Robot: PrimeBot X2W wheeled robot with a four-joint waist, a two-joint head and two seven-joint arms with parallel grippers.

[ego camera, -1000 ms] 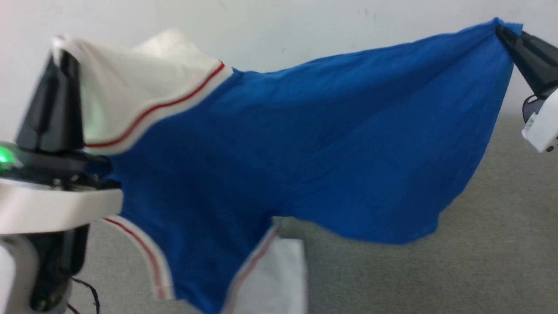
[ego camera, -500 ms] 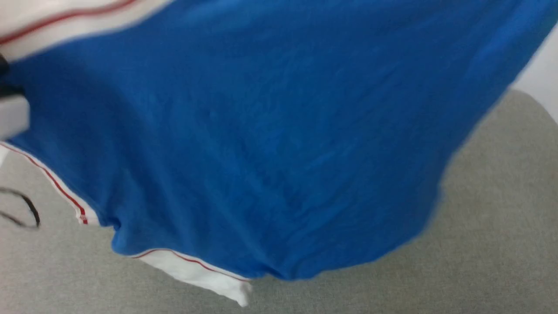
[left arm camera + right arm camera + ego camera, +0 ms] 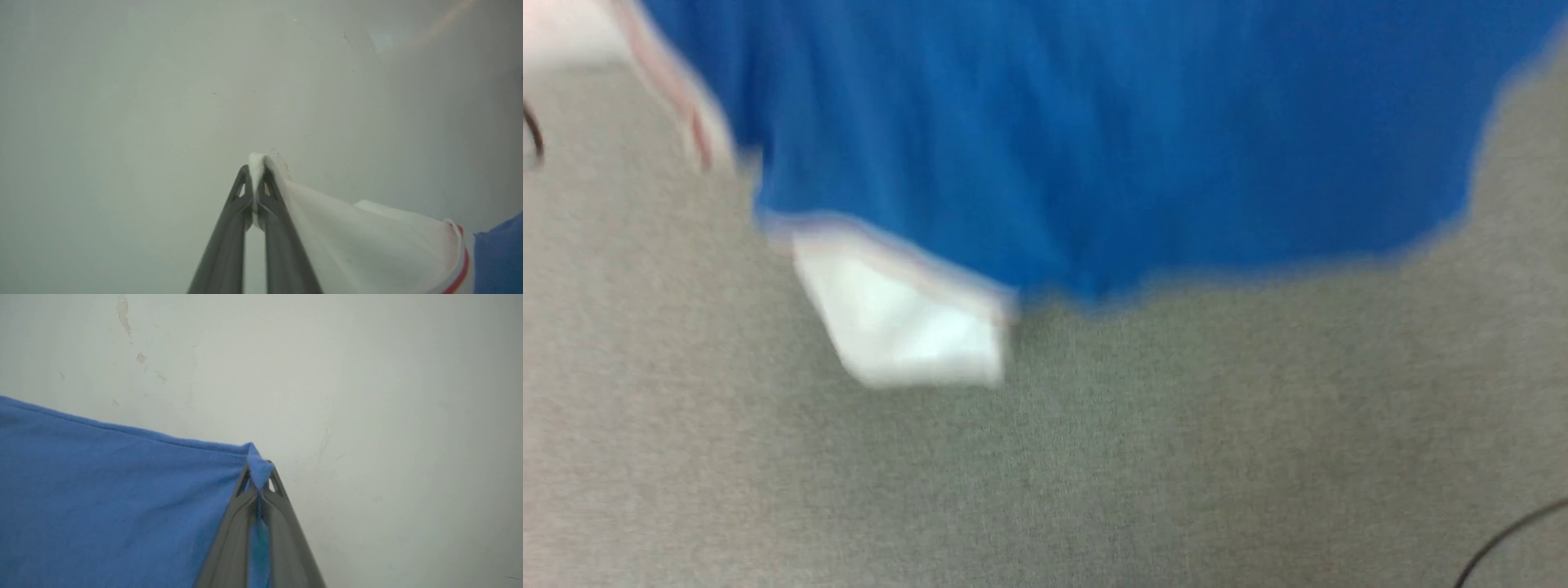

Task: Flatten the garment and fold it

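Aloft, the garment (image 3: 1094, 139) hung spread across the top of the blurred head view, its blue body wide and its lower edge sagging above the grey floor (image 3: 1045, 474); a white sleeve (image 3: 907, 327) dangled from the lower left of the blue cloth, and whether it touched the floor could not be told through the blur; a dark cable (image 3: 1511, 531) curved in at the lower right corner.

In the left wrist view the left gripper (image 3: 255, 173) had its two dark fingers pressed together on a fold of white sleeve cloth; the fold poked up past the tips and draped away to the right, down to the red-and-white trim (image 3: 459, 269) and a patch of blue at the edge; a pale wall (image 3: 163, 102) stood behind.

In the right wrist view the right gripper (image 3: 258, 473) pinched a blue corner of the garment (image 3: 122, 506), a small tuft showing above the tips; the cloth stretched away to the left, its top edge taut against the scuffed wall (image 3: 367, 396).
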